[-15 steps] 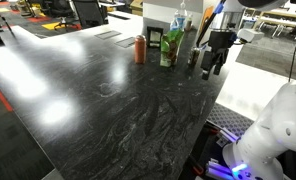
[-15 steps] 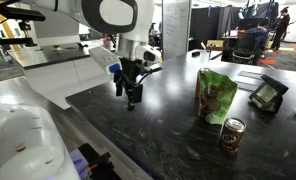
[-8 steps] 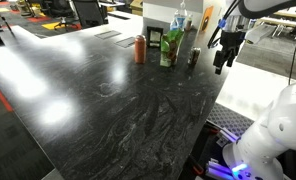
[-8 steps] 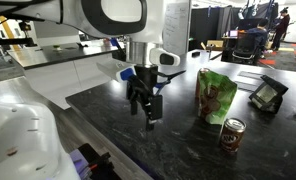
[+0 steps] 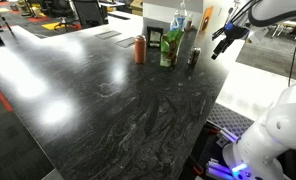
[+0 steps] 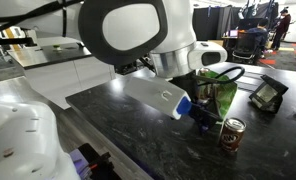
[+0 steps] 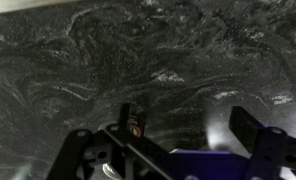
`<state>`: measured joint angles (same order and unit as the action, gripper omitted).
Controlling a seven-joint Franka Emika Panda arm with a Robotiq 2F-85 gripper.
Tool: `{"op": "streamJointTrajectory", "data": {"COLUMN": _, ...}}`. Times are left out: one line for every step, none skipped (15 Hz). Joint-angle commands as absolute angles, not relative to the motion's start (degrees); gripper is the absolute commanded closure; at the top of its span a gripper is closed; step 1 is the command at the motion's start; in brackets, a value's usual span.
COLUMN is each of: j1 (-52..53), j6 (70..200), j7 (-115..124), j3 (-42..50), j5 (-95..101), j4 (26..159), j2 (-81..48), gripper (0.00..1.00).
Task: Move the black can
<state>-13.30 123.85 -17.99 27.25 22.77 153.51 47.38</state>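
The black can (image 5: 193, 57) stands upright on the dark marbled table (image 5: 118, 100), just right of the green packet (image 5: 171, 46). The red-orange can (image 5: 140, 48) stands left of the packet. My gripper (image 5: 221, 42) hangs in the air above and to the right of the black can, apart from it, near the table's edge. In the wrist view my gripper (image 7: 188, 135) is open with the black can showing between the fingers, by the left one. In an exterior view my arm fills the middle and partly hides the green packet; my gripper (image 6: 203, 115) hangs beside the green packet (image 6: 224, 93) and red-orange can (image 6: 231, 133).
A spray bottle (image 5: 178, 18) and a white box stand behind the packet. A small black stand (image 6: 268, 95) sits on the table past the packet. The table's edge (image 5: 223, 85) runs close to the black can. Office chairs and desks are behind.
My gripper has swung toward the black can. The black can stays standing in the same spot.
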Motion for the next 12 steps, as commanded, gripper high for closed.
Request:
{"op": "streamJointTrajectory", "data": {"j1": -15.12, "j6": 125.77, "j7": -20.71, "j3": 26.48, "j5": 20.57, "j4": 153.84, "j2": 46.69, "gripper": 0.00}}
{"op": "streamJointTrajectory", "data": {"j1": -15.08, "j6": 126.51, "j7": -21.42, "j3": 27.04, "j5": 20.33, "j4": 154.02, "j2": 46.67, "gripper": 0.00}}
{"op": "streamJointTrajectory", "data": {"j1": -15.04, "j6": 126.68, "j7": -21.68, "j3": 27.22, "j5": 20.24, "j4": 154.07, "j2": 46.66, "gripper": 0.00}}
{"op": "streamJointTrajectory", "data": {"j1": -15.00, "j6": 126.72, "j7": -21.70, "j3": 27.22, "j5": 20.21, "j4": 154.08, "j2": 46.66, "gripper": 0.00}}
{"op": "streamJointTrajectory", "data": {"j1": -14.95, "j6": 126.75, "j7": -21.71, "j3": 27.22, "j5": 20.19, "j4": 154.08, "j2": 46.66, "gripper": 0.00}}
{"op": "streamJointTrajectory", "data": {"j1": -14.59, "j6": 129.20, "j7": -22.85, "j3": 28.18, "j5": 20.56, "j4": 153.97, "j2": 46.09, "gripper": 0.00}}
{"op": "streamJointTrajectory", "data": {"j1": -14.73, "j6": 130.03, "j7": -22.73, "j3": 28.41, "j5": 20.58, "j4": 153.58, "j2": 45.37, "gripper": 0.00}}
{"op": "streamJointTrajectory", "data": {"j1": -14.73, "j6": 132.00, "j7": -23.31, "j3": 29.05, "j5": 20.95, "j4": 153.20, "j2": 44.72, "gripper": 0.00}}
{"op": "streamJointTrajectory", "data": {"j1": -14.50, "j6": 133.34, "j7": -23.84, "j3": 29.75, "j5": 20.62, "j4": 152.76, "j2": 44.21, "gripper": 0.00}}
{"op": "streamJointTrajectory", "data": {"j1": -14.40, "j6": 135.24, "j7": -24.71, "j3": 30.51, "j5": 20.84, "j4": 152.24, "j2": 43.36, "gripper": 0.00}}
{"op": "streamJointTrajectory", "data": {"j1": -14.22, "j6": 136.90, "j7": -25.70, "j3": 31.27, "j5": 20.80, "j4": 151.72, "j2": 42.52, "gripper": 0.00}}
{"op": "streamJointTrajectory", "data": {"j1": -13.90, "j6": 138.84, "j7": -26.86, "j3": 32.14, "j5": 20.65, "j4": 151.39, "j2": 41.66, "gripper": 0.00}}
